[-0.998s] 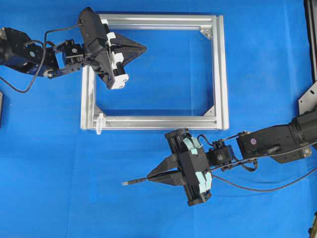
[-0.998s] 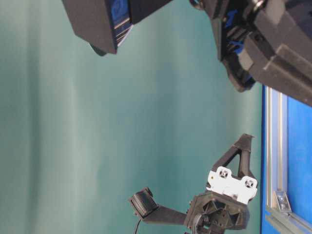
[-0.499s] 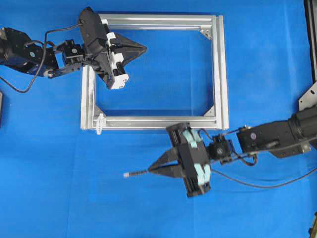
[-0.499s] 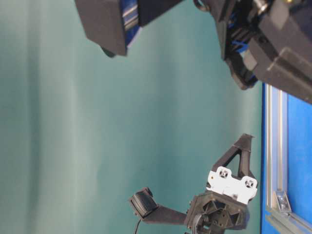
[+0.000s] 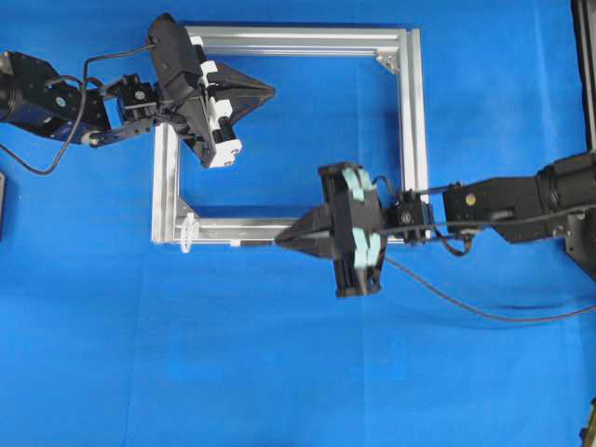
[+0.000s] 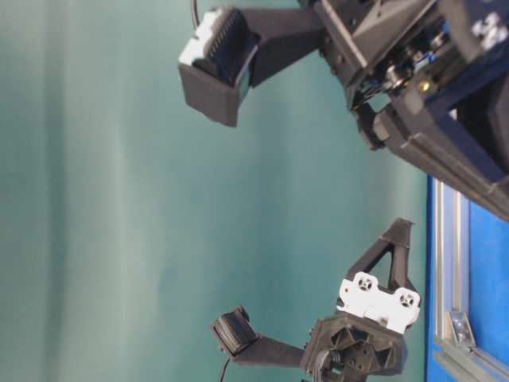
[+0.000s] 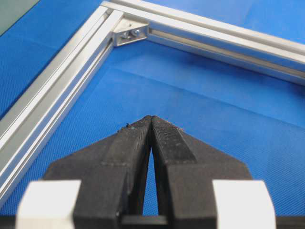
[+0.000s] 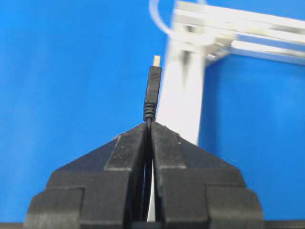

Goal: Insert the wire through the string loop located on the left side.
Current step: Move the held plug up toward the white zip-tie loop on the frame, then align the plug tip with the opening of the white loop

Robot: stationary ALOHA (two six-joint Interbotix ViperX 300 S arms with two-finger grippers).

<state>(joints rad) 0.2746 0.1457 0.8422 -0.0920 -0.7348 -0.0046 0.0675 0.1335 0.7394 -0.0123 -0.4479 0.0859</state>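
My right gripper [image 5: 277, 240] is shut on the wire [image 5: 255, 242], just behind its plug. The black plug [image 8: 152, 90] with its silvery tip sticks out ahead of the shut jaws, over the near rail of the silver frame [image 5: 416, 121], and points left. The string loop [image 5: 189, 230] hangs at the frame's near left corner, a short way beyond the plug tip; in the right wrist view the whitish string loop [image 8: 159, 17] is blurred, above and ahead of the plug. My left gripper [image 5: 271, 90] is shut and holds nothing, hovering inside the frame near its far left corner.
The wire's slack trails right from my right gripper across the blue cloth [image 5: 279, 372]. A corner bracket [image 7: 127, 32] of the frame lies ahead of my left gripper [image 7: 151, 118]. In the table-level view the right arm [image 6: 413, 95] fills the top.
My right gripper has carried the wire from the open cloth up to the frame's near rail and levelled it toward the loop. The left arm has not moved.
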